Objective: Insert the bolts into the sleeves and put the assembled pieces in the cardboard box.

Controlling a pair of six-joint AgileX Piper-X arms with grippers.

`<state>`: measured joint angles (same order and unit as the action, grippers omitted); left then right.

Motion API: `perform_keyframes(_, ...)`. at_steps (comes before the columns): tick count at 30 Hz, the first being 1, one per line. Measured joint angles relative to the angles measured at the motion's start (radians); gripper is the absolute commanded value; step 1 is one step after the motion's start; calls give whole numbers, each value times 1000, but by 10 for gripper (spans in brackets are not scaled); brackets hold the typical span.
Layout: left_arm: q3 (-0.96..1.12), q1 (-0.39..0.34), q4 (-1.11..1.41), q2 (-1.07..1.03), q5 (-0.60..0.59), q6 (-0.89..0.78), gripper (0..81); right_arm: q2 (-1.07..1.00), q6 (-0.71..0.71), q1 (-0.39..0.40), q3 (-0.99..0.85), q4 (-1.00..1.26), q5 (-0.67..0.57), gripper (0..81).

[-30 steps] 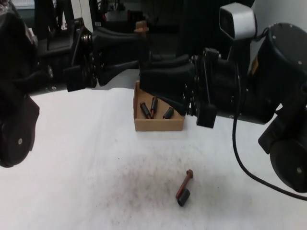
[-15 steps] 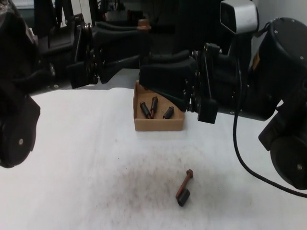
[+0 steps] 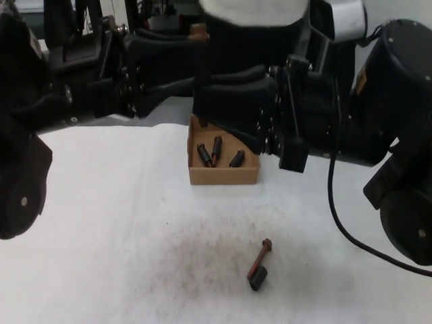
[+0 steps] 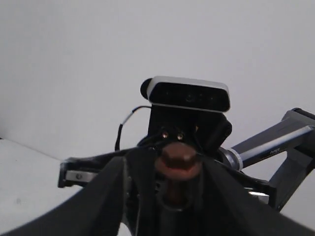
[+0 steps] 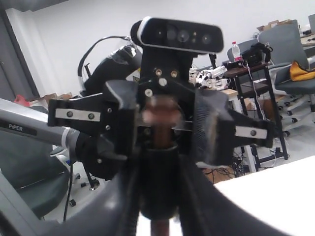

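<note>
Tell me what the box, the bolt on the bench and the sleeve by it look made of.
Box: plain brown cardboard, matte tan walls.
Bolt: probably metal, reddish-brown coppery or rusty finish.
Sleeve: black, dull; rubber or blackened metal, cannot tell.

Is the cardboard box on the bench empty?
No, in the high view three dark pieces lie side by side inside the cardboard box.
</note>
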<state>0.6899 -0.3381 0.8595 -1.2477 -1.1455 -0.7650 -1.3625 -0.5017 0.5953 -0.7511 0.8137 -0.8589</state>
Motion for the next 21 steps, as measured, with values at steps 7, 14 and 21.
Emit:
perform_keyframes(7, 0, -2, -7, 19, -16, -66, 484, -1, 0, 0, 0, 0, 4, 8)
perform_keyframes(14, 0, 7, 5, 43, 18, -52, 484, -1, 3, 0, 0, -37, 7, 8)
perform_keyframes(21, 0, 36, 99, 58, 147, -36, 478, -1, 3, 0, 0, -43, 16, 8)
